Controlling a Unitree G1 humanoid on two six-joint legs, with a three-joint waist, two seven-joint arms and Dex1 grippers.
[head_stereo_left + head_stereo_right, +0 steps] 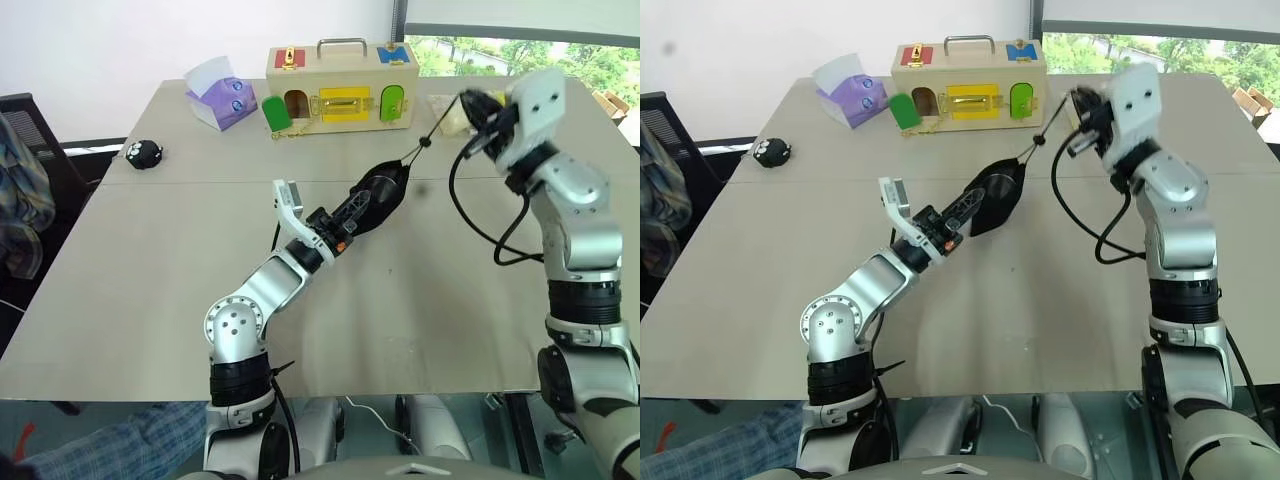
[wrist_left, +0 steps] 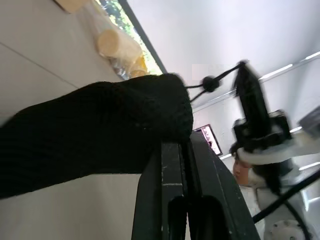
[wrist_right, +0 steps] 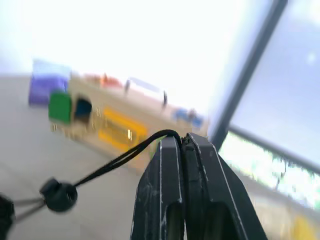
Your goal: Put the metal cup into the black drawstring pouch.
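Observation:
The black drawstring pouch [image 1: 385, 188] hangs bulging just above the middle of the table, its mouth gathered toward the upper right. My left gripper [image 1: 350, 215] is shut on the pouch's lower side, with the fabric [image 2: 100, 135] pressed against its fingertips [image 2: 170, 150]. A thin black cord [image 1: 440, 125] with a round stopper [image 1: 425, 143] runs taut from the mouth up to my right gripper [image 1: 470, 105]. That gripper is raised and shut on the cord's loop [image 3: 167, 134]. The metal cup is hidden from view.
A wooden latch box [image 1: 340, 85] with coloured doors stands at the table's far side. A purple tissue pack [image 1: 222, 95] lies to its left, and a small round black toy [image 1: 145, 153] sits near the left edge. Pale wrapped items [image 1: 448, 112] lie behind my right gripper.

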